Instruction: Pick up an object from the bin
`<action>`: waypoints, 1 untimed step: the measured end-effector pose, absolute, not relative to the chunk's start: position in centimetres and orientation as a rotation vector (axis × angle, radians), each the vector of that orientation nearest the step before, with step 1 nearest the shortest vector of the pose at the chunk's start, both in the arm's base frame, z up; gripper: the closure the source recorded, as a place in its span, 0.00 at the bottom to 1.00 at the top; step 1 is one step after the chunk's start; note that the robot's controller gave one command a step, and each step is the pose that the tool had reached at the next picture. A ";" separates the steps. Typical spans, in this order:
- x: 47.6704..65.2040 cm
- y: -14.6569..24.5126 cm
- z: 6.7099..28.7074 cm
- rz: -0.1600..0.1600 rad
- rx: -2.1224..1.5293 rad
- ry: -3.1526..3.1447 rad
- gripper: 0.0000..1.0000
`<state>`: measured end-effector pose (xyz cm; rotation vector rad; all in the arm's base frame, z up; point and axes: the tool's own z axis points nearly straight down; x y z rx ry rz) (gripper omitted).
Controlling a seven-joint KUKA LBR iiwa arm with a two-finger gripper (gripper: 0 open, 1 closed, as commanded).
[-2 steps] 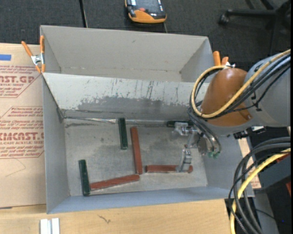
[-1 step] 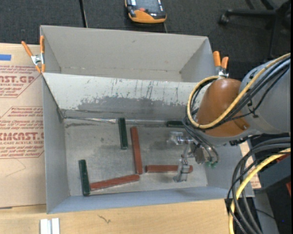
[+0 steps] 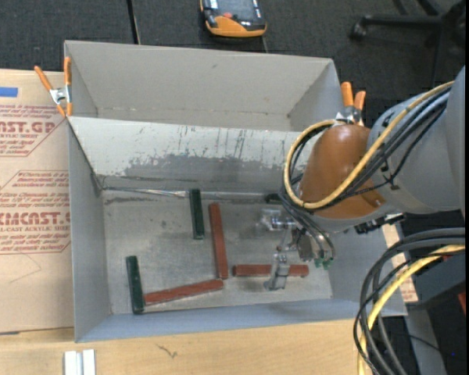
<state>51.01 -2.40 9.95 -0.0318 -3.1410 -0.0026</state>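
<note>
My gripper (image 3: 278, 278) reaches down at the right side of the bin floor. Its metal fingers stand on either side of a short red-brown stick (image 3: 254, 271) that lies flat and runs left to right. The fingers sit close against the stick's middle, and whether they press on it I cannot make out. Another red-brown stick (image 3: 218, 239) lies upright in the view just left of that one. A dark green stick (image 3: 196, 213) lies beside it, further back.
Another red-brown stick (image 3: 183, 291) lies along the front wall, and a dark green stick (image 3: 134, 284) lies at the front left corner. The arm's orange cover and cables hang over the bin's right wall.
</note>
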 end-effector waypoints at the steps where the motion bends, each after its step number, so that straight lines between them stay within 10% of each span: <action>1: 51.0 -2.7 7.8 0.000 0.376 -3.119 0.00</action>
